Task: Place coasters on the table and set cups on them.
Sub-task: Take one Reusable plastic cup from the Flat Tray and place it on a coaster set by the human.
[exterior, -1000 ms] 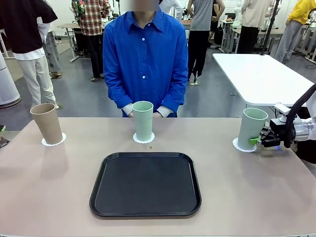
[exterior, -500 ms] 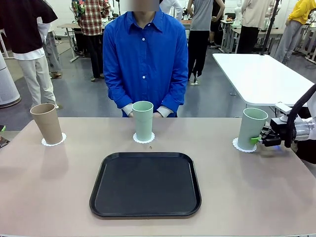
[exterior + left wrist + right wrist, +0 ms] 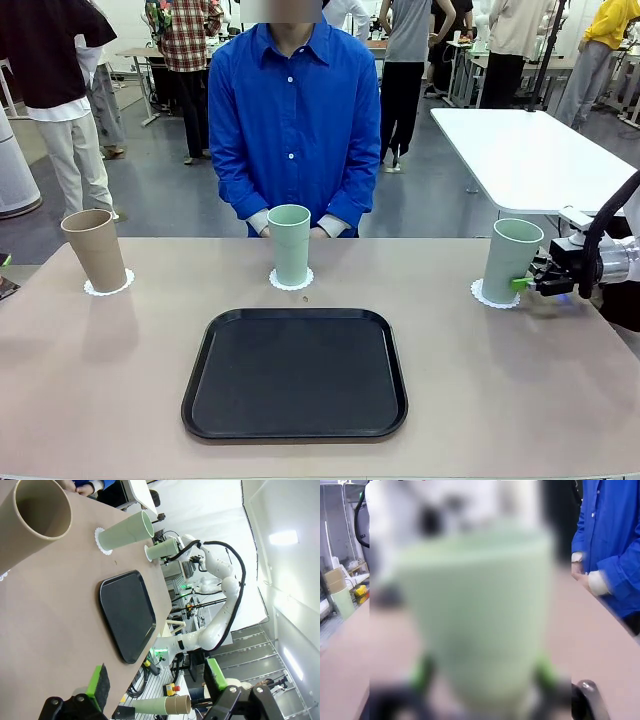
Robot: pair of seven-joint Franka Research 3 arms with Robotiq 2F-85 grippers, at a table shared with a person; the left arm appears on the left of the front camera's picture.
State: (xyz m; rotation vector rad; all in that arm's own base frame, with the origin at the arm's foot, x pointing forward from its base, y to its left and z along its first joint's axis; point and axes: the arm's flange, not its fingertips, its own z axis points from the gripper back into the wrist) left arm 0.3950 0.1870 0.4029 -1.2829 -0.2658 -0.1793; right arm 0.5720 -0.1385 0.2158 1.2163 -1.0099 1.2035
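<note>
Three cups stand upright on the beige table (image 3: 120,380), each on a white lacy coaster. The tan cup (image 3: 95,250) is on the left coaster (image 3: 108,289), a mint cup (image 3: 290,245) on the middle coaster (image 3: 291,283), and another mint cup (image 3: 510,258) on the right coaster (image 3: 487,296). My right gripper (image 3: 528,284) is open at the right cup's lower right side. Its wrist view shows that cup (image 3: 475,615) blurred and close between the green pads (image 3: 424,672). My left gripper (image 3: 156,680) is open and empty, with the tan cup (image 3: 40,517) just ahead.
An empty black tray (image 3: 295,372) lies at the table's centre front. A person in a blue shirt stands at the far edge, hands (image 3: 325,230) resting behind the middle cup. A white table (image 3: 530,150) stands at the back right. Other people stand farther off.
My right gripper has stayed at the right mint cup. The cups, coasters and the person have not moved.
</note>
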